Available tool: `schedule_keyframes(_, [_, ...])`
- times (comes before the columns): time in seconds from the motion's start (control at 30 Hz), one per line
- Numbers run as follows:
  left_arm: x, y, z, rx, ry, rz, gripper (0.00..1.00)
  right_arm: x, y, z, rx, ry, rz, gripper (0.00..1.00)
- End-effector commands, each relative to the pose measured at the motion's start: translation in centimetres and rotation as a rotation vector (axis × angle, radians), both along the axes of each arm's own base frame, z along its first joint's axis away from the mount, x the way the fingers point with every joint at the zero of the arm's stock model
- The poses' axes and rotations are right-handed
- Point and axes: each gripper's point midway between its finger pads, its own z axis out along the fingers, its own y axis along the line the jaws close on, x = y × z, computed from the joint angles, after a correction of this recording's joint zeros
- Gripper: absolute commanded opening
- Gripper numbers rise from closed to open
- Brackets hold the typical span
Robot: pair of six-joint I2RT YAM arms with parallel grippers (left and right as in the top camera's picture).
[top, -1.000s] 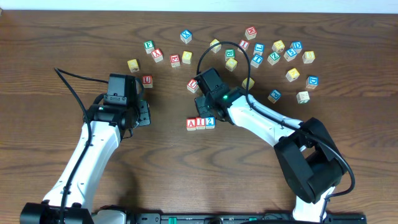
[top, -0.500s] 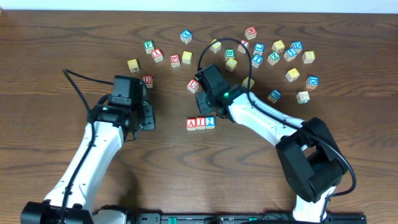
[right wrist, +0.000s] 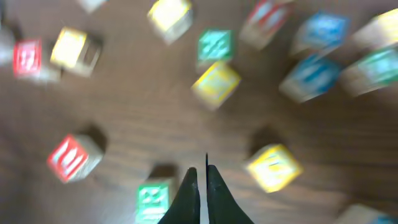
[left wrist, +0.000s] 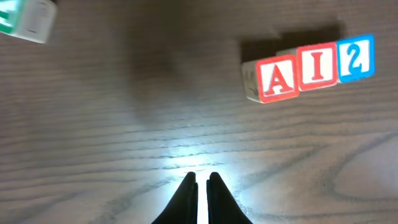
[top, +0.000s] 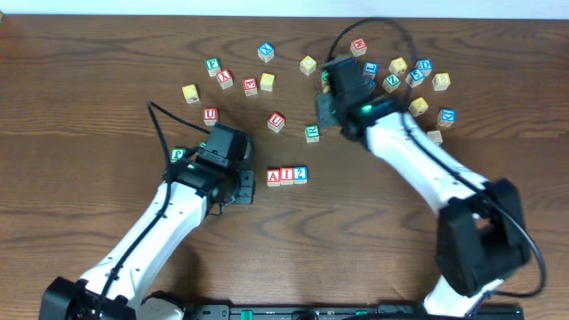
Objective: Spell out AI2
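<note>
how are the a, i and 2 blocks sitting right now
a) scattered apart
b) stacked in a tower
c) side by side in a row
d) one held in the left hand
c: the A block, I block and 2 block touch in one flat row, and the left hand is shut on nothing.

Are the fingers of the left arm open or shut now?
Shut: in the left wrist view the fingers nearly touch, holding nothing.

In the short row on the table, the left cube (left wrist: 277, 78) bears a red A, the middle cube (left wrist: 318, 65) a red I, and the right cube (left wrist: 354, 58) a blue 2. Some letters on the other blocks (top: 267, 52) are too small or blurred to read.
</note>
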Motion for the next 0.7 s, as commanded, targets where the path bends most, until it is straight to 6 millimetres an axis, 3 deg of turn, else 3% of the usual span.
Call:
schedule_keyframes(0.0, [-0.7,-0.6,-1.3,0.007,0.044,0.008,0.07,1.3,-3.0,3.6,0.011,-0.077,-0.07,0.01])
schedule_keyframes(0.1, [-1.2,-1.7,-2.0,-0.002,0.072,-0.026,0.08,2.0,-5.7,4.5,0.017,-0.096,-0.127,0.01])
schedule_keyframes(0.27, [-1.8,-4.0,-3.5,-0.029,0.108,-0.088,0.08,2.4,-8.6,4.3,0.014,-0.081,-0.183,0.01])
schedule_keyframes(0.53, [-2.5,-7.1,-6.3,-0.028,0.138,-0.135,0.07,2.4,-9.5,4.2,0.0,-0.074,-0.19,0.01])
schedule_keyframes(0.67, [-2.3,-7.1,-6.8,-0.019,0.137,-0.136,0.07,2.4,-9.5,4.2,-0.005,-0.074,-0.184,0.01])
